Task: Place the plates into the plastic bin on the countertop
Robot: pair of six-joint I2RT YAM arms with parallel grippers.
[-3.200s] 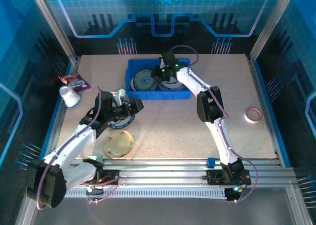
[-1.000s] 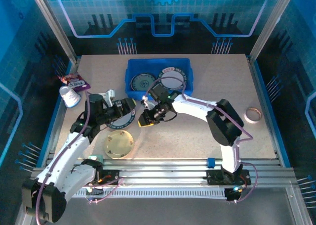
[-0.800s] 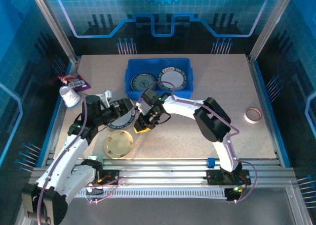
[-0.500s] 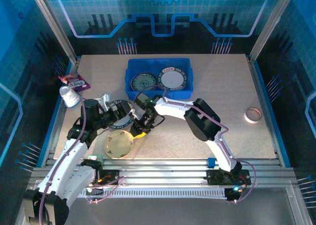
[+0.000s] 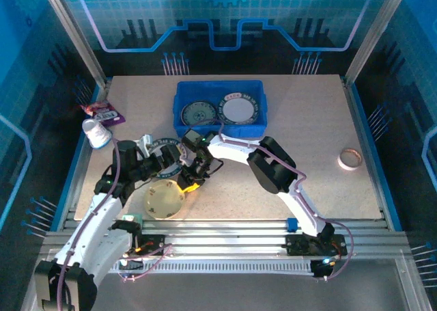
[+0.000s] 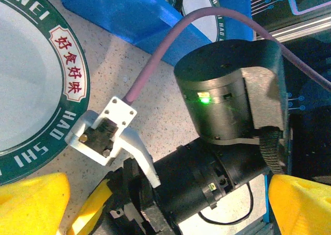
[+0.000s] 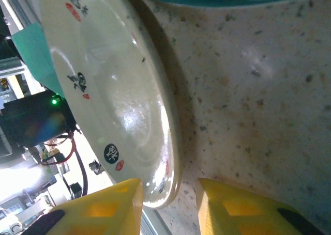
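Rim of the cream plate [image 5: 162, 201] sits inside your right end effector [image 7: 169, 206], which is parted, not clamped. This plate lies on the counter [image 5: 307, 119] at 7 o'clock from the plastic bin [image 5: 246, 130]. Your left end effector [image 6: 165, 206] is spread wide near the green-rimmed plate [image 6: 31, 90].

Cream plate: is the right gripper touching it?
Cannot tell. Right wrist view: the cream plate rim sits between the right gripper fingers; countertop shows beside one, the other overlaps the rim.
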